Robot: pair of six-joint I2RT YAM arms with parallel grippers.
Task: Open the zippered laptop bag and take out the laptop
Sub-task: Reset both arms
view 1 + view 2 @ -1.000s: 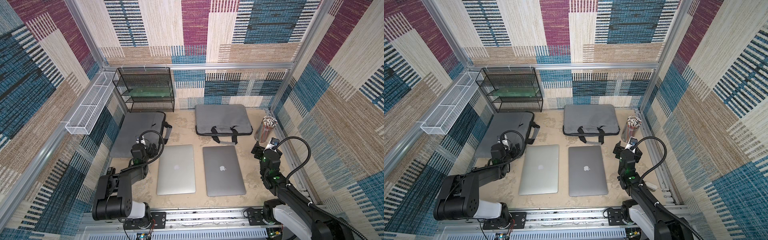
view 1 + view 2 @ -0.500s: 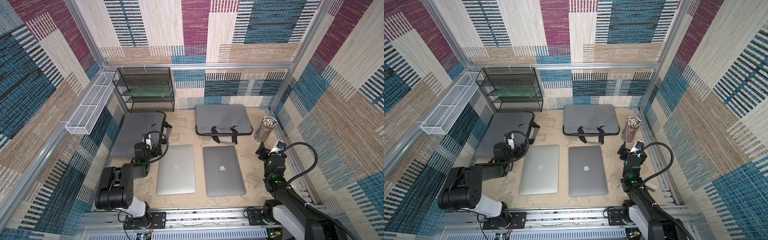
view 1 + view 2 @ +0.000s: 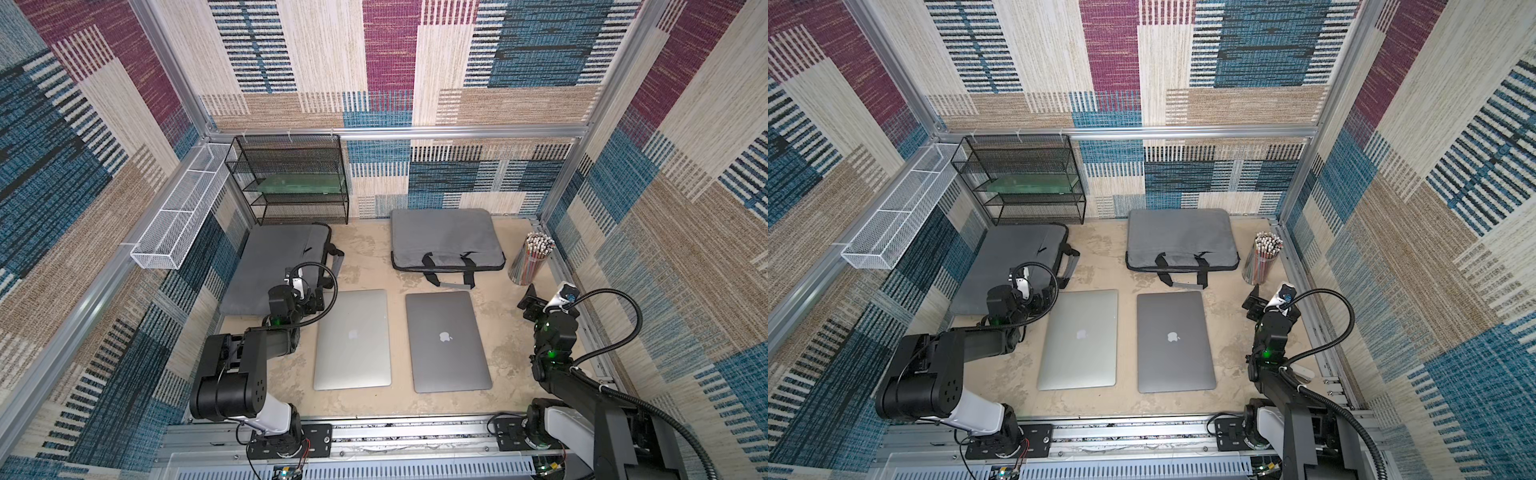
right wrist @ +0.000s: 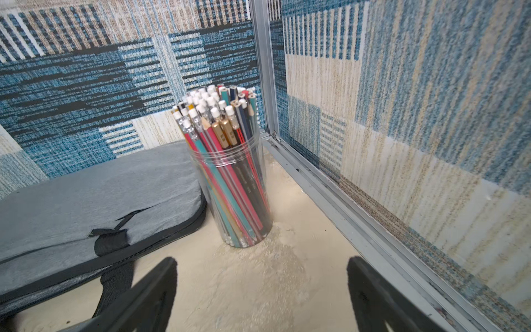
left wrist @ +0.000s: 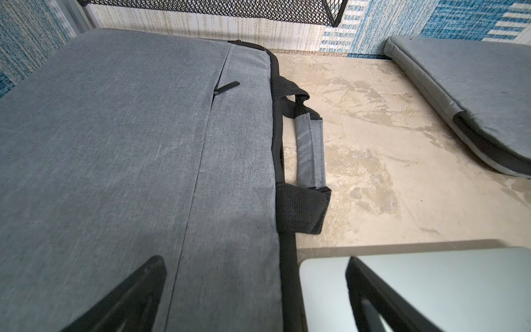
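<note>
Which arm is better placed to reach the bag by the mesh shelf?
Left, likely: the open left gripper hangs at that bag, over its edge; the right gripper faces the pencil cup.

No readable text or numbers anywhere. Only brand marks: a white apple logo [image 3: 353, 333] centred on the silver laptop [image 3: 352, 357] lid, and the same logo on the dark grey laptop [image 3: 448, 361] lid. Marks on the gold pencils [image 4: 225, 133] are too small to read.
</note>
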